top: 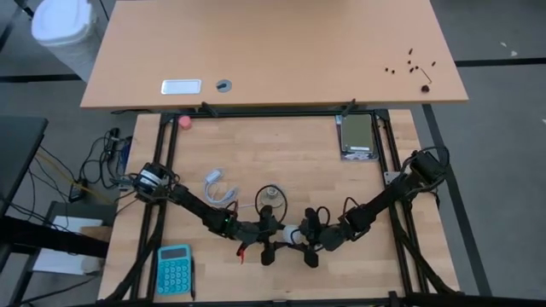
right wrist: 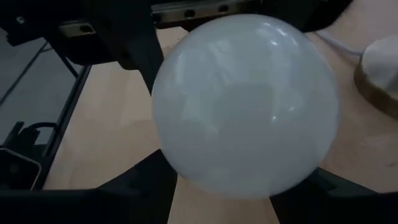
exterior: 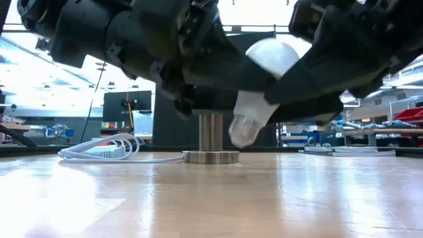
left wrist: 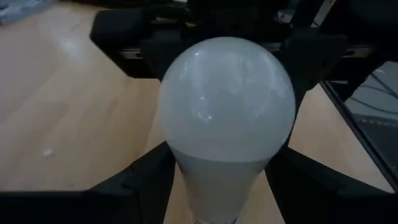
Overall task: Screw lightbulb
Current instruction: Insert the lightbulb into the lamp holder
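High view is evenly and softly lit, bench (top: pixel 281 162) bright with only faint shadows under the arms. Low view is strongly backlit: the room behind is blown out, both arms read as near-black silhouettes, the near bench surface is blurred and carries a pale sheen. Both wrist views are soft close up, with the lightbulb (left wrist: pixel 227 112) filling the frame, small white glare spots on its globe, fingers dark and underexposed.

Socket (exterior: pixel 211 139) stands just behind the lightbulb (exterior: pixel 261 92) — cord (exterior: pixel 106 151) coiled beside (floor below clear).
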You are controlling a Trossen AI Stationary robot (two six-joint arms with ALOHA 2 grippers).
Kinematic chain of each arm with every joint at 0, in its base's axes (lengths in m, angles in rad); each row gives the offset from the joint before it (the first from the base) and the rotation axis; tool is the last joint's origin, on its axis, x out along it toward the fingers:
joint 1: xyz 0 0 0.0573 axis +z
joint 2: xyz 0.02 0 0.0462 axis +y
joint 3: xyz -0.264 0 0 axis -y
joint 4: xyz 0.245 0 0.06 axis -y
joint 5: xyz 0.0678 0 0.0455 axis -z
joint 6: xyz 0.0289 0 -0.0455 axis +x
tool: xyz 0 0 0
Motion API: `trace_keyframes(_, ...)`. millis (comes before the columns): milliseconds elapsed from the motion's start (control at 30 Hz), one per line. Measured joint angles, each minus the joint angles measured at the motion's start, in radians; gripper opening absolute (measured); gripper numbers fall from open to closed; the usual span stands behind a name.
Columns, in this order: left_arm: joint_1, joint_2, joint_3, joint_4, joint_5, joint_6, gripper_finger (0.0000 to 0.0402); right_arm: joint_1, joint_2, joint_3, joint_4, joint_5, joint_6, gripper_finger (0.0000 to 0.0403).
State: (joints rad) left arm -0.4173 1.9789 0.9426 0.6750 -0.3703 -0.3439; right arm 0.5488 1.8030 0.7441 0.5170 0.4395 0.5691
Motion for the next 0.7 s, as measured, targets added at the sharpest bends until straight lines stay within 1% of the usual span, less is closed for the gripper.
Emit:
trace_keyframes(100, 0.009, -0.024, 0.018, -0.034, 0.003, 0.031, 0.0243, -0.001, -0.053, 0.000, -0.048, 0.008, -0.033, 0.0230)
trace_keyframes(233, 0.027, -0.091, 0.020, -0.087, -0.006, 0.084, 0.0243, -0.007, -0.123, 0.000, -0.105, 0.042, -0.072, 0.0230)
trace_keyframes(467, 0.071, -0.203, 0.020, -0.190, -0.021, 0.165, 0.0243, -0.045, -0.215, 0.000, -0.128, 0.071, -0.196, 0.0230)
trace_keyframes(567, 0.091, -0.246, 0.019, -0.227, -0.034, 0.196, 0.0243, -0.078, -0.246, 0.000, -0.129, 0.066, -0.248, 0.0230)
trace_keyframes(700, 0.126, -0.305, 0.019, -0.311, -0.045, 0.215, 0.0243, -0.148, -0.278, 0.001, -0.130, 0.004, -0.313, 0.0230)
